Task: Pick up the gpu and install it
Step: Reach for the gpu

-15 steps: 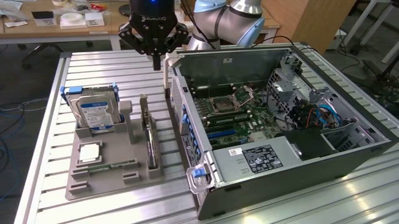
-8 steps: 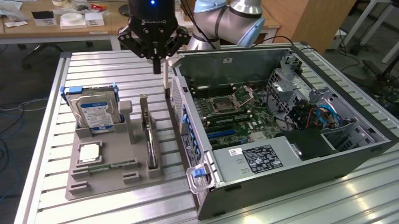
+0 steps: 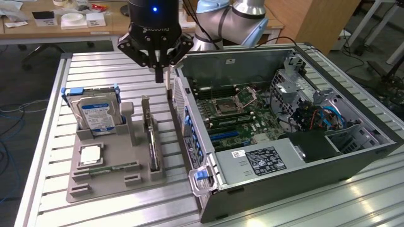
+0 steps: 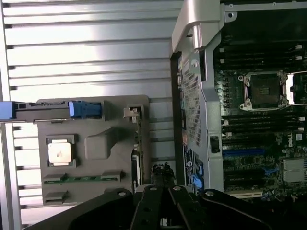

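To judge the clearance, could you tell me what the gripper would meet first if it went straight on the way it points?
Likely the slatted table, in the gap between the gpu in its gray holder and the computer case. The gripper is near both, so depth is uncertain.

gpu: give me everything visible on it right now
The gpu is a thin dark card with a brownish board edge and a silver metal bracket at the end nearer the gripper. It stands upright on edge in a slot of the grey parts tray, beside the open computer case. Only the tray touches it; the shut gripper hangs clear of it.
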Available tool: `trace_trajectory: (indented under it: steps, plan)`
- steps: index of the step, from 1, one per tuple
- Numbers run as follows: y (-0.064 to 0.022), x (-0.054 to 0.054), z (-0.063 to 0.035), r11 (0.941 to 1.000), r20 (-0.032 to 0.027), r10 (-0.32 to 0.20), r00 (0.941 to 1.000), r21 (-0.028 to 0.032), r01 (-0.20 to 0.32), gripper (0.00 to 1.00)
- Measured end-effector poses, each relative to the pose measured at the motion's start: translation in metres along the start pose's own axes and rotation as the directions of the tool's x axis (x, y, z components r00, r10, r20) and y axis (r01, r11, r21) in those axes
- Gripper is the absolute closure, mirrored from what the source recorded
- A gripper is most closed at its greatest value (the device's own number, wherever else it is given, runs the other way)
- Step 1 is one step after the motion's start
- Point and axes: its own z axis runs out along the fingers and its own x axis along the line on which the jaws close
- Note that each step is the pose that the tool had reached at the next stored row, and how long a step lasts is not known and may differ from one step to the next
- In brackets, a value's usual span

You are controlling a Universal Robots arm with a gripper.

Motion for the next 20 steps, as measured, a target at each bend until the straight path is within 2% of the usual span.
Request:
trace_trajectory:
  steps: [9,13,20]
  plan:
    - [-0.0228,0.001,-0.0009,1.0,0.0,0.0,1.0,0.0,0.0,0.89]
    - [-0.0247,0.005,-0.0002,1.0,0.0001,0.0,1.0,0.0002,0.0,0.89]
    - [-0.0259,0.019,0.0017,1.0,0.0001,0.002,1.0,0.0001,-0.002,0.89]
